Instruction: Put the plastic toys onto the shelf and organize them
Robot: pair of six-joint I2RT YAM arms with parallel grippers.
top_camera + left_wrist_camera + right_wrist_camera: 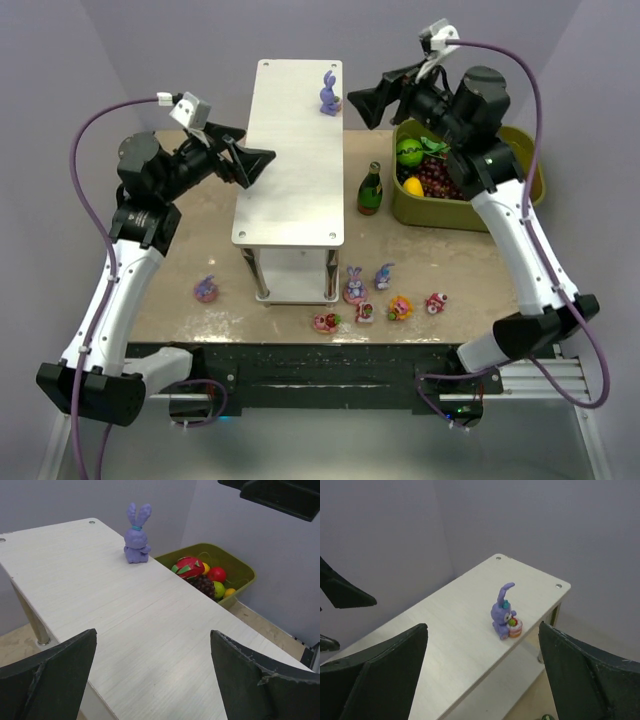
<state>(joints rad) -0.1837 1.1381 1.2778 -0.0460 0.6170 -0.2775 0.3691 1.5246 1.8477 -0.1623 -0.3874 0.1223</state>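
Observation:
The shelf (290,150) stands mid-table with a pale top board (100,595) (455,625). One purple bunny (329,92) stands on its far right edge; it also shows in the left wrist view (136,535) and the right wrist view (504,614). Several small toys lie on the table in front: a pink one (207,289) at left, two purple bunnies (354,285) (384,274), and pink, red and yellow pieces (400,307). My left gripper (258,163) is open and empty at the shelf's left edge. My right gripper (360,104) is open and empty right of the bunny.
An olive-green bin (520,190) with fruits (200,577) sits at the back right. A dark green bottle (371,189) stands between the bin and the shelf. The shelf's lower tier (295,275) is white.

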